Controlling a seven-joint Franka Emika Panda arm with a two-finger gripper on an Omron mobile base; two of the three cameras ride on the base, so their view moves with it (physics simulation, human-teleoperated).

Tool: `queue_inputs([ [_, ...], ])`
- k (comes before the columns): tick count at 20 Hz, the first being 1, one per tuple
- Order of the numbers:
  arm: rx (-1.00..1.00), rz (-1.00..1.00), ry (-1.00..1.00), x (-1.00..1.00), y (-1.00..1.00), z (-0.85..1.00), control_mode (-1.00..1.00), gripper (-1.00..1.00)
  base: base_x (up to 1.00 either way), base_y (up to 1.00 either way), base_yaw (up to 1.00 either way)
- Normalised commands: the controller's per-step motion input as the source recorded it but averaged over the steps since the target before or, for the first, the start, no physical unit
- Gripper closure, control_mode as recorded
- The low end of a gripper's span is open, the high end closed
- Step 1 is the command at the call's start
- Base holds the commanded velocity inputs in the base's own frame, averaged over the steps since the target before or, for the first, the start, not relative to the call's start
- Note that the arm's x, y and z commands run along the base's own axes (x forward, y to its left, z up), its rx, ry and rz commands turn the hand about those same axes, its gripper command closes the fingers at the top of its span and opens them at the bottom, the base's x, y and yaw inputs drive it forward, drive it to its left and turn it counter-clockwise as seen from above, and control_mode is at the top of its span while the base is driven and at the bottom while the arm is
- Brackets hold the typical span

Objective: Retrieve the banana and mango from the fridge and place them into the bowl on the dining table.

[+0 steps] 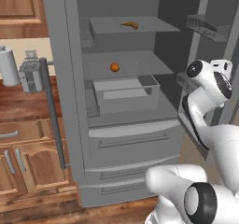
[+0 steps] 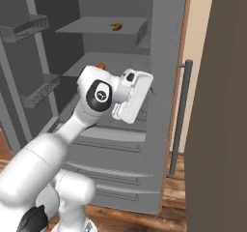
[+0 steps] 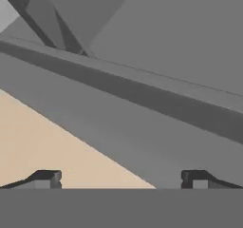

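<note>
Orange mango (image 1: 114, 67) sits well left of claw (image 3: 121, 179).

Your arm (image 1: 219, 139) is smooth glossy white, with rounded links; black round joint caps; two small dark fingertips (image 3: 45, 178).

The white arm is bent at the elbow and raised, its hand (image 3: 121, 179) empty with both fingertips (image 3: 46, 178) spread wide apart.

The open fridge (image 1: 130, 125) carries the banana (image 1: 130, 25) on its top shelf and the mango (image 1: 114, 67) on the shelf below.
</note>
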Motion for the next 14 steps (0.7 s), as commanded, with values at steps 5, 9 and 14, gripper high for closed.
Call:
queue_inputs([
  [5, 0.00, -0.02, -0.05, -0.74, 0.03, 0.70, -1.00, -1.00, 0.00, 0.00, 0.00],
  [9, 0.00, 0.00, -0.20, -0.38, 0.53, 0.85, -1.00, -1.00, 0.00, 0.00, 0.00],
  [14, 0.05, 0.00, -0.24, -0.14, 0.91, 0.49, -1.00, -1.00, 0.00, 0.00, 0.00],
])
